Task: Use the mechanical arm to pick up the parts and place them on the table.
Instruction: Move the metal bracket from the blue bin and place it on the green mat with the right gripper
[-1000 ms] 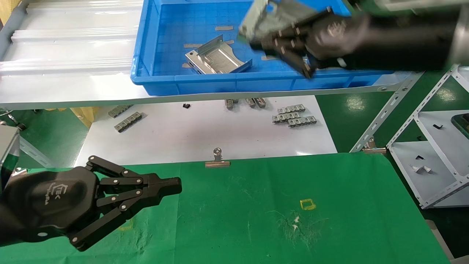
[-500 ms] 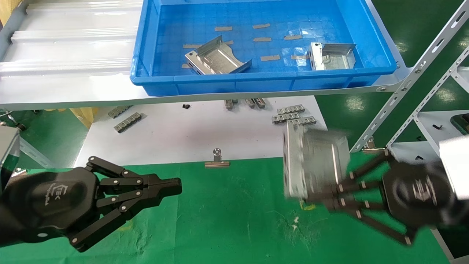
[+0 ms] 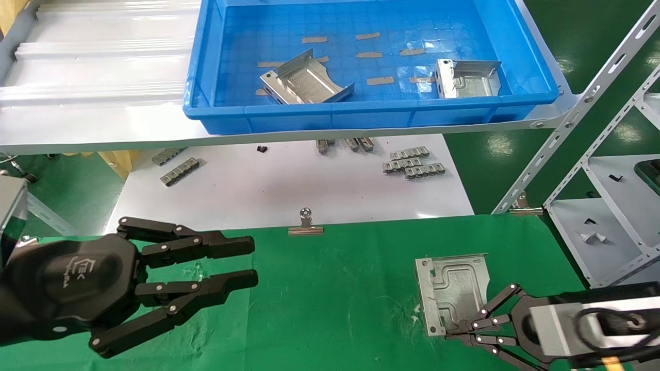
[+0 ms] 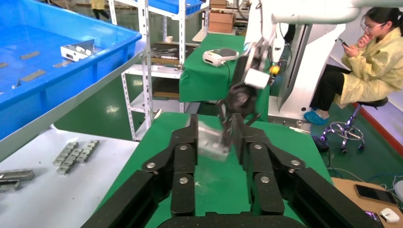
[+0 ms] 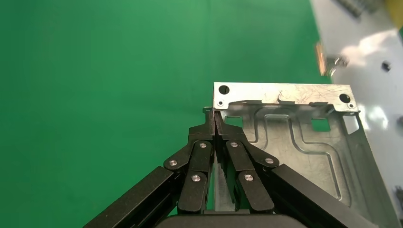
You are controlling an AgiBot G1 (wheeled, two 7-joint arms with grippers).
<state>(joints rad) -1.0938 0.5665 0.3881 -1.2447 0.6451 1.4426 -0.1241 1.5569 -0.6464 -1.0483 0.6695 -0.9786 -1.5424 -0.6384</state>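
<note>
At the near right of the counter [image 3: 330,288], the right pincer [image 3: 459,330] is pinching one side wall of a part [image 3: 452,288], which is still being lowered toward the green cloth, groove side up. Placing looks nearly done; next the pincer should set the part down, release and draw back without dragging the plate. That arm reaches in low from the right edge. Two more parts [image 3: 305,81] wait in the blue tray [image 3: 361,116]. Hovering at near left, the left pincer [image 3: 250,263] is spread and empty.
</note>
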